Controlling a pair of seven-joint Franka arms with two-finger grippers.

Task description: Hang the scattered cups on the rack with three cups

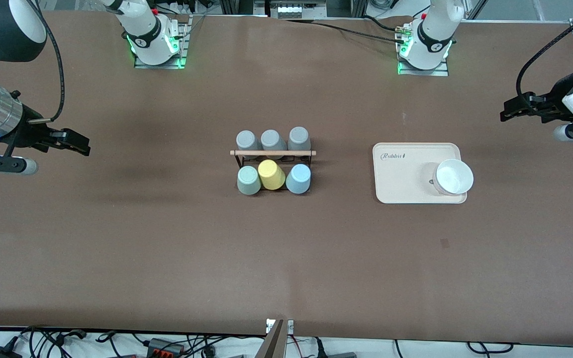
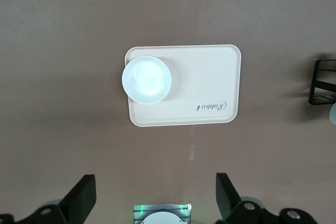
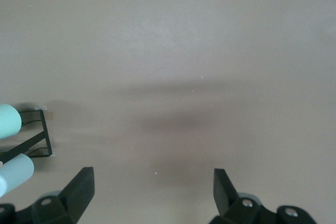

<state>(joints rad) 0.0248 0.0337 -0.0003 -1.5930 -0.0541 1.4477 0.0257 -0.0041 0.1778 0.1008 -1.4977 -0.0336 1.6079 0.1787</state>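
Observation:
The black wire rack with a wooden dowel (image 1: 273, 152) stands at mid-table. The mint-green cup (image 1: 248, 180) and the light blue cup (image 1: 298, 178) sit upside down on its pegs on the side nearer the front camera, with a yellow cup (image 1: 271, 174) between them. My left gripper (image 1: 508, 110) is open and empty, up in the air over the left arm's end of the table; its jaws (image 2: 155, 198) stand wide apart. My right gripper (image 1: 80, 144) is open and empty over the right arm's end (image 3: 152, 192). The right wrist view shows the mint cup (image 3: 8, 120) and a rack end (image 3: 37, 140).
Three grey cups (image 1: 272, 140) sit on the rack's farther pegs; one (image 3: 16, 170) shows in the right wrist view. A cream tray (image 1: 401, 184) with a white bowl (image 1: 453, 176) lies toward the left arm's end, also in the left wrist view: tray (image 2: 210, 77), bowl (image 2: 146, 79).

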